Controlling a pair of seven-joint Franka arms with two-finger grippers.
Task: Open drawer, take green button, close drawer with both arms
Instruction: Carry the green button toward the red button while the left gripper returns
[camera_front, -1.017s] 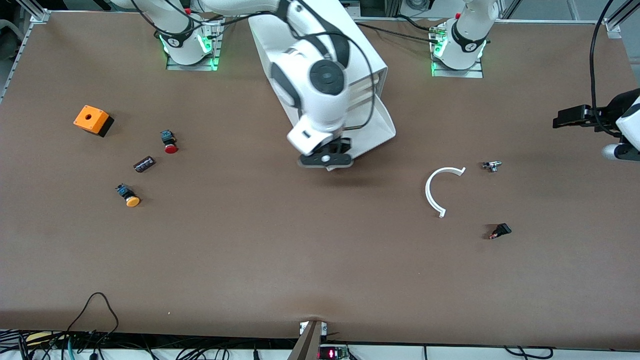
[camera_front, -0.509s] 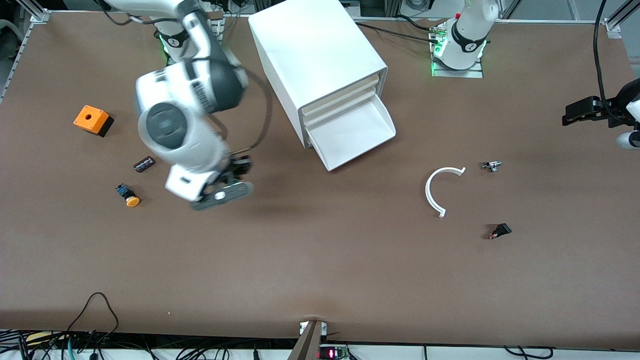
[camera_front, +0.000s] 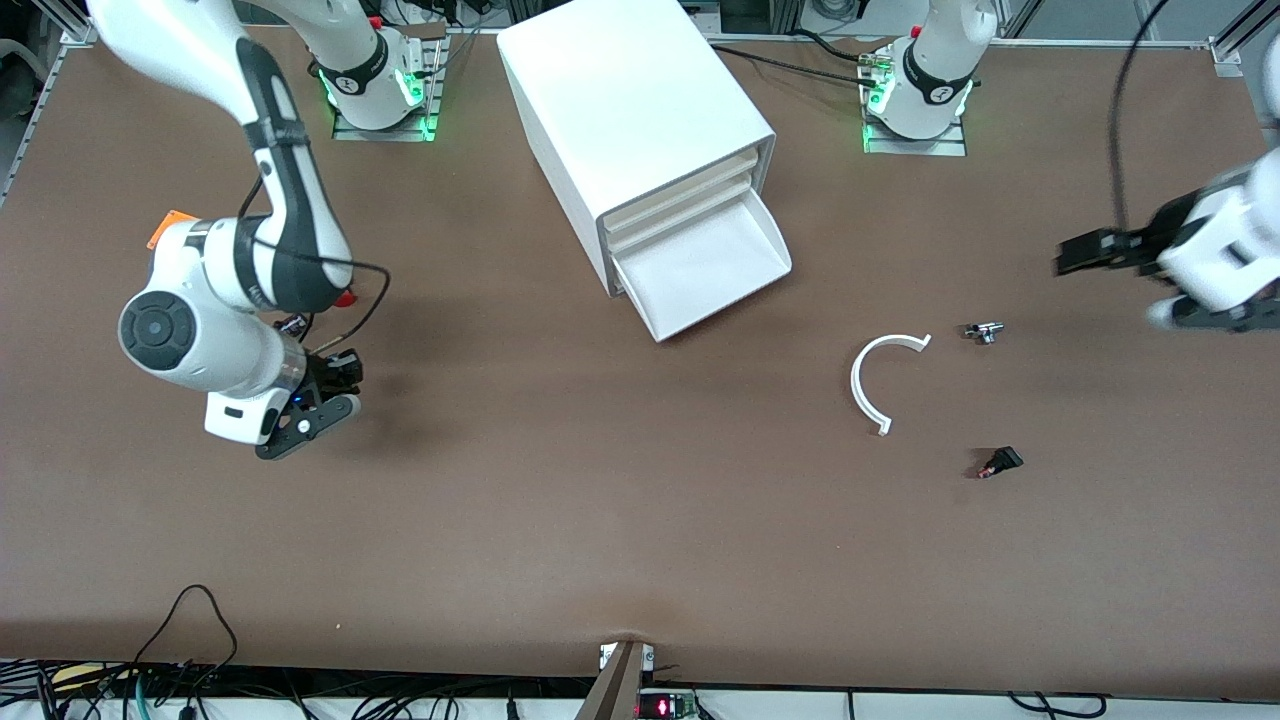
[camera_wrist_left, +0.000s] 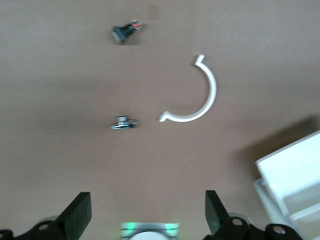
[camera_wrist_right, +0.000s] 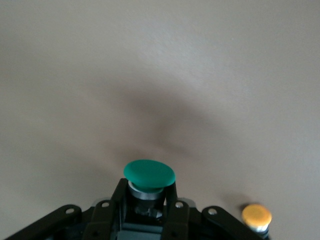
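One green button (camera_wrist_right: 149, 174), pinched tight in the right gripper (camera_wrist_right: 145, 205), cap poking out past the black fingers (camera_wrist_right: 119, 200). Up in the air over the brown table (camera_front: 620, 520) at the right arm's end, right gripper (camera_front: 310, 415) close above the spot with the other buttons. Probably very light, small and hard, not squishy at all. Round cap likely smooth and slippery, so best held by the dark body under the cap, just as now. Likely easy to drop with a loose pinch, so a firm squeeze and a gentle set-down. Left gripper (camera_wrist_left: 145, 220) wide open with nothing in it, moving over the left arm's end of the table (camera_front: 1080, 252). Now the count. Two arms, two grippers. One green button, one yellow button (camera_wrist_right: 256, 216), one red button (camera_front: 345, 298) peeking out beside the right arm. One orange box (camera_front: 165, 218), mostly hidden. One white cabinet (camera_front: 630, 110) with one drawer (camera_front: 700, 270) pulled out at the bottom, looking empty, not yet pushed shut. One white curved strip (camera_front: 868, 385), one little metal piece (camera_front: 985, 331) and one little black piece (camera_front: 1000, 462) nearer the left arm's end.
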